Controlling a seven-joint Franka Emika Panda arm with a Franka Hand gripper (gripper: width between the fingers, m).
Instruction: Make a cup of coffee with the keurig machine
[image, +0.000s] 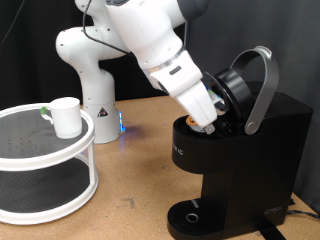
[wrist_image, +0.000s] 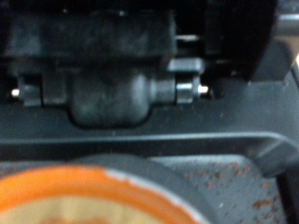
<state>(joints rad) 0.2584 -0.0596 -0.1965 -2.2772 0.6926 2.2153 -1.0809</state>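
Wooden tabletop carries the open keurig machine; gripper, jaw state untellable, could jam the pod askew.

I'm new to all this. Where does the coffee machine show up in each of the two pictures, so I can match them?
Exterior view: the keurig machine stands at the picture's right, lid raised, with the gripper reaching into its open top.
Wrist view: a blurred close-up of the machine's dark inside fills most of the picture, with the orange-rimmed pod at the bottom.
Shared landmark: an orange thing shows at the gripper's tip and at the wrist picture's edge.
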